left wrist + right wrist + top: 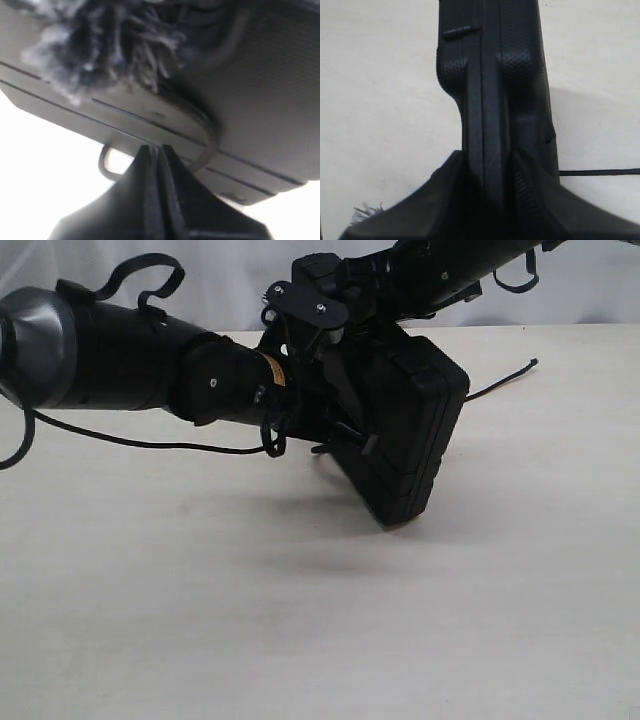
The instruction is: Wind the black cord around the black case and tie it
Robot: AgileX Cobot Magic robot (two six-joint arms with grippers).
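Our left pincer (153, 149) has its two fingertips pressed tight together. The black cord (212, 136) runs into that pinch: it curves down along the case's edge to the tips, and a small bend of it sticks out on their other side. We read this as the pincer clamped on the cord. Just beyond the tips lies the black case (260, 75), with its seamed narrow edge running across in front of them. Further along the case we see the cord's frayed knot (115, 45), fuzzy and out of focus.

Our right pincer (487, 156) straddles one end of the case with a finger on each broad face, gripping it. The case's long axis runs straight away from that grip.

In the exterior view the case hangs from the right pincer by its upper end. Its long axis is steep, nearly upright, and its lower end points down at the surface (300, 630). We cannot tell whether the lowest corner touches. The left pincer meets the case from the left. To the right of the case, the cord's plain end (530, 365) lies on the surface, pointing away to the right.
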